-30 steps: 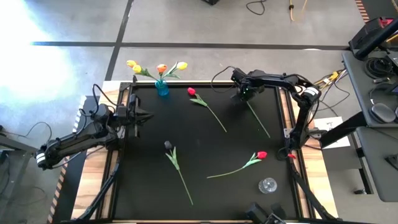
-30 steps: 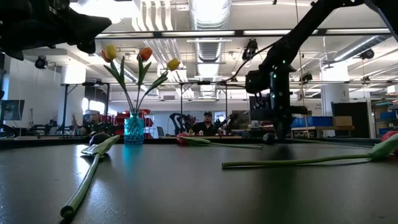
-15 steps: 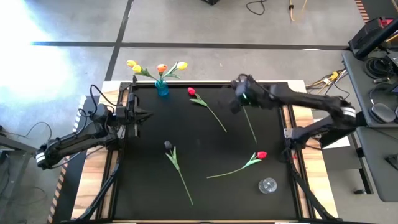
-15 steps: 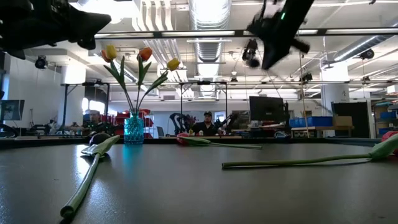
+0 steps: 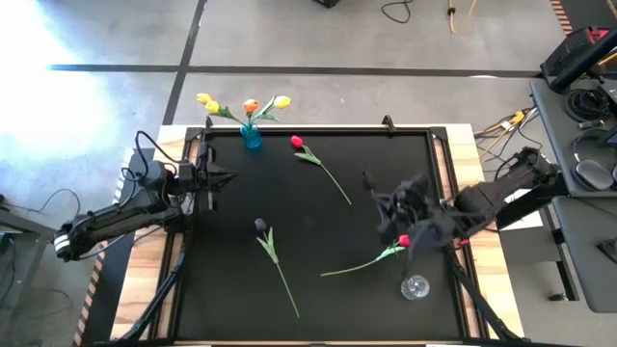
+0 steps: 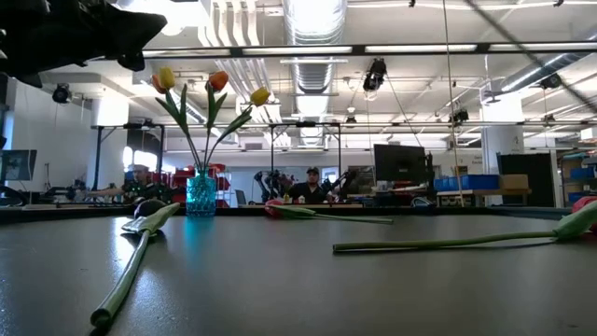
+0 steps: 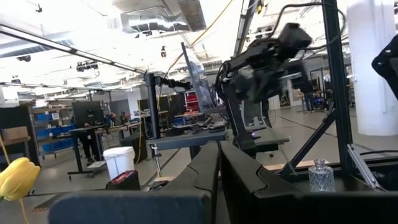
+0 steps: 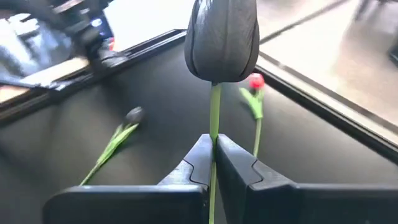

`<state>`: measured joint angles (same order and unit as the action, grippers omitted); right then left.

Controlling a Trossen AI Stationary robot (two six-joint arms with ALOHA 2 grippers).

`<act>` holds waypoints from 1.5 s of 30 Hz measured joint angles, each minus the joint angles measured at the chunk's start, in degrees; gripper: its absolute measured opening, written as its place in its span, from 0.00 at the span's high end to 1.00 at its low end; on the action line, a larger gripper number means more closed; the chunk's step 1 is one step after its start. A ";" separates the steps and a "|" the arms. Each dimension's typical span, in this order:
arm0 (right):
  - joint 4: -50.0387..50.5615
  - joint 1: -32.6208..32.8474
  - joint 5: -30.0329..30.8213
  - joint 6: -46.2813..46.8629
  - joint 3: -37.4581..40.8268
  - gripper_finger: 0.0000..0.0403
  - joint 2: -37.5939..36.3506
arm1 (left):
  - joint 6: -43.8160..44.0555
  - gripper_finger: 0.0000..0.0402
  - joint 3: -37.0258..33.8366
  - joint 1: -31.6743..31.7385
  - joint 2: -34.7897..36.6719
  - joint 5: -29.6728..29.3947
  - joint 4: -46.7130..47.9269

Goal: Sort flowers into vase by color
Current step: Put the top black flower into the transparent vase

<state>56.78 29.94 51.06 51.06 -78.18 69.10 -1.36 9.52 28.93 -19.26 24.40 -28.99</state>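
My right gripper hangs blurred over the right part of the table, above a red tulip, and is shut on a dark tulip. A blue vase at the far left edge holds yellow and orange tulips. Lying flat on the black mat are a second red tulip and another dark tulip. My left gripper waits shut at the left edge. My right gripper pinches the dark tulip's green stem between its two fingertips, a short way below the head. The head stands beyond the fingertips, and the stem runs back through the gap between the fingers. The head is clear of the table; the stem's lower end is hidden.
A small clear glass vase stands near the right front corner, close to the red tulip's head. A raised black frame rims the mat. The mat's middle lies bare between the flowers.
My right gripper has swung from the table's far right corner up and toward the near edge, turning as it went. The dark tulip, whose stem lay on the mat, has been lifted clear and carried along. The gripper has left the low view upward.
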 joint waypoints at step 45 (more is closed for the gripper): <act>33.26 25.35 8.93 16.99 -32.32 0.98 26.55 | 0.58 1.00 0.00 0.00 -4.46 0.13 -4.92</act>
<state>90.04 55.29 59.99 68.05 -110.51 95.66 -0.78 9.52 28.93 -23.72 24.53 -33.91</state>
